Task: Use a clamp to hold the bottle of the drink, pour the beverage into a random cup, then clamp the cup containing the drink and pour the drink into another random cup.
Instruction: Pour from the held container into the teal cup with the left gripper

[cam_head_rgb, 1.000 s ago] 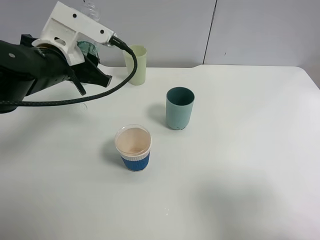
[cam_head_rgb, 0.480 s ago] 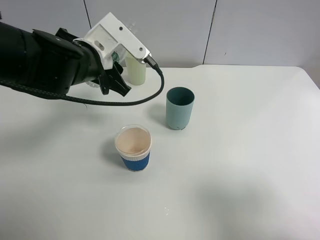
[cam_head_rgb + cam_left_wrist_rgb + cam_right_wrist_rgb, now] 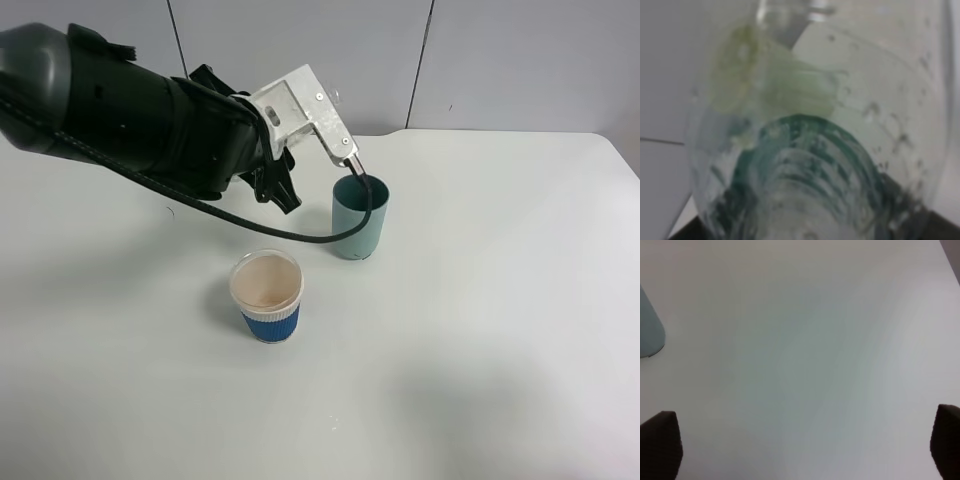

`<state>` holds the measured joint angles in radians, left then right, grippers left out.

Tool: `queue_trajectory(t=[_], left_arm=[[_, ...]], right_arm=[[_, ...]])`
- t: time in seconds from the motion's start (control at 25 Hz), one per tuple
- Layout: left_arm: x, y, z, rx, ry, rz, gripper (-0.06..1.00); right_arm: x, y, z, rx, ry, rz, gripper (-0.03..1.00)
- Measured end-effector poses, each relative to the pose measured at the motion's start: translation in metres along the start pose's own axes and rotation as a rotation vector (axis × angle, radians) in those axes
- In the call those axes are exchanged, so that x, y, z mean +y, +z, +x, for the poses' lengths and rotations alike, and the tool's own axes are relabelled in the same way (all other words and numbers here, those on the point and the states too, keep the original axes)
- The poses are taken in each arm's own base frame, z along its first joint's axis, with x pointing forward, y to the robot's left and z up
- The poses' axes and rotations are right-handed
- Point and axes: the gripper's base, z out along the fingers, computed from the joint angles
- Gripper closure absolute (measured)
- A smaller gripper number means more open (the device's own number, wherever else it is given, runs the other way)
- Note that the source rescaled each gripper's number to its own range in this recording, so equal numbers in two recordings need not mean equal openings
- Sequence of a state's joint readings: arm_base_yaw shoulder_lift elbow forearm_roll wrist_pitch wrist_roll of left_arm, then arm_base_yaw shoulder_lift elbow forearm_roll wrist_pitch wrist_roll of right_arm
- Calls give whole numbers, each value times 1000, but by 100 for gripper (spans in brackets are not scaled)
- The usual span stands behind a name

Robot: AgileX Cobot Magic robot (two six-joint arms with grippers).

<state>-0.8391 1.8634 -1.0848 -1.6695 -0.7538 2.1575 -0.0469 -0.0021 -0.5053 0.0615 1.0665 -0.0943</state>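
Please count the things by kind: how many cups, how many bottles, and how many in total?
Bottles: 1 (clear bottle)
Cups: 3 (teal cup, blue-sleeved cup, pale green cup, seen only through the bottle in the left wrist view)
Total: 4

Left arm (image 3: 120,120) glossy black; white screwed bracket (image 3: 300,100); black cable (image 3: 310,239); right hand (image 3: 802,450) dark-fingered.

Table (image 3: 500,300): white, matte, rounded far corner, evenly lit. Wall panels (image 3: 520,60): pale grey, directly behind the table's far edge, divided by dark vertical seams (image 3: 421,64).
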Motion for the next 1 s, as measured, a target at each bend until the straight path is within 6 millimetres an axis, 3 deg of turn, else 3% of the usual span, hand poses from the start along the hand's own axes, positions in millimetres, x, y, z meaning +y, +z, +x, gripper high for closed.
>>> queue_trajectory(t=[0.28, 1.0], left_arm=[[-11, 10, 1, 22, 97, -7, 91], [0, 18, 6, 40, 292, -58, 91]], right_arm=[[0, 0, 0, 0, 0, 0, -3], [0, 0, 0, 0, 0, 0, -3]])
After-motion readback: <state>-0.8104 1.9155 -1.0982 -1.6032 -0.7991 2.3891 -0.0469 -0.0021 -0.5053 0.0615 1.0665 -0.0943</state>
